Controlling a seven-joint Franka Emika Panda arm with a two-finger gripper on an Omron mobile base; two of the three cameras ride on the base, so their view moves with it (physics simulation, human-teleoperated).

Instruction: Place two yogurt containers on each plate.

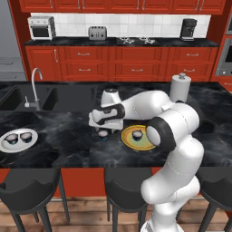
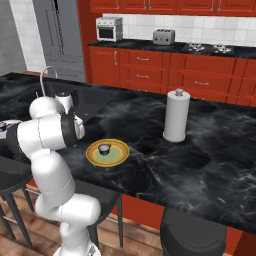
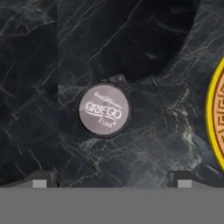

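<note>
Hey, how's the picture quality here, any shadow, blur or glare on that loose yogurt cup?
Hand view: the yogurt cup is sharp, lid lettering legible, shaded by a dark patch reaching over the counter, no glare. Left base view: the same cup is small and soft under the open gripper. Right base view: evenly lit, yellow plate clear.

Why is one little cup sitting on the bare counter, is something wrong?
Nothing is spilled or broken. One yogurt cup stands upright on the dark counter beside the yellow plate, which holds only one; the white plate already has two.
</note>
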